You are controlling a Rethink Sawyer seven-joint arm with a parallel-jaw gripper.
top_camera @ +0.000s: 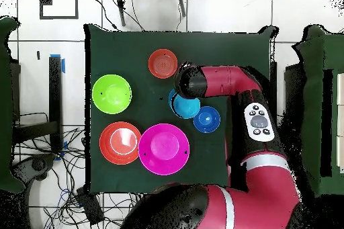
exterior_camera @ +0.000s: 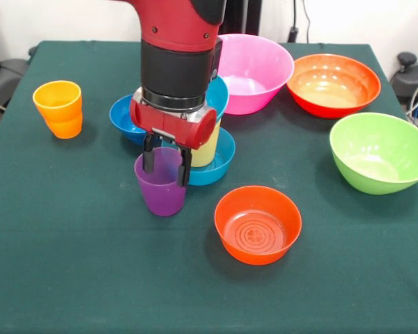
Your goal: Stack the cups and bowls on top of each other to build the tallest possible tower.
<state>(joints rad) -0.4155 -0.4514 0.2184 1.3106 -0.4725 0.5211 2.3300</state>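
The purple cup [exterior_camera: 161,186] stands upright on the green counter [exterior_camera: 83,264], mouth up, long axis vertical, just in front of the tower [exterior_camera: 210,149] — a mid-blue bowl [exterior_camera: 219,167] holding the yellow cup [exterior_camera: 207,147], with a cyan bowl [exterior_camera: 217,94] above it. The end effector [exterior_camera: 167,161] points straight down, its fingers [exterior_camera: 184,165] straddling the purple cup's rim, one inside and one outside. The orange cup [exterior_camera: 59,108] stands upright, well apart at one side. A small orange-red bowl [exterior_camera: 258,224] sits open side up nearby. No writing is legible.
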